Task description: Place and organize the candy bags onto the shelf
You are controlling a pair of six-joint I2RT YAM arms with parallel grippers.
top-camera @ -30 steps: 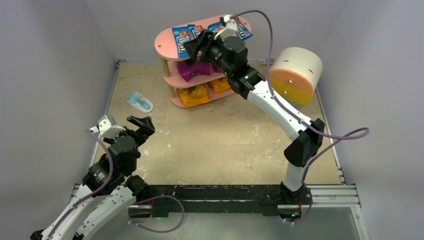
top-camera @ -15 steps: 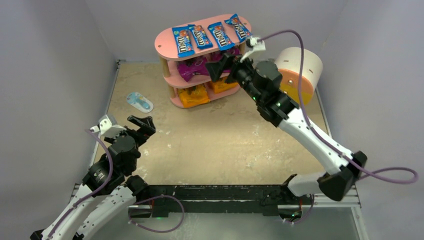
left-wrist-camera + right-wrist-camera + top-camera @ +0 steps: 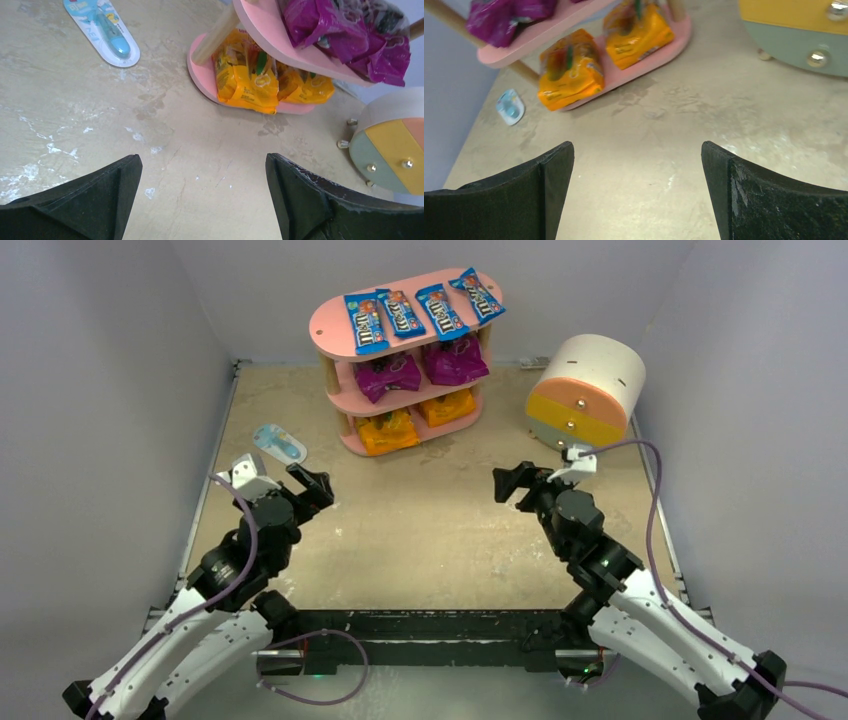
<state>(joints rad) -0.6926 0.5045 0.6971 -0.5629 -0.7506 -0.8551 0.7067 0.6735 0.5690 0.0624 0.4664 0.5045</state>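
The pink three-tier shelf (image 3: 330,315) stands at the back. Several blue M&M's packets (image 3: 365,322) lie in a row on its top board. Two purple bags (image 3: 388,376) sit on the middle board and two orange bags (image 3: 387,430) on the bottom board. My left gripper (image 3: 316,483) is open and empty over the table at the left. My right gripper (image 3: 512,483) is open and empty, right of centre. The left wrist view shows the open left gripper (image 3: 202,165), orange bags (image 3: 245,80) and purple bags (image 3: 345,30). The right wrist view shows the open right gripper (image 3: 638,150) and orange bags (image 3: 569,70).
A white-orange-yellow cylindrical drawer unit (image 3: 590,390) stands right of the shelf. A pale blue-and-white oval item (image 3: 280,444) lies on the table left of the shelf, just beyond my left gripper. Grey walls enclose the table on three sides.
My right arm has pulled back from the shelf's top board and come down to hang well above the table, right of centre. My left gripper has moved a little forward and to the right.
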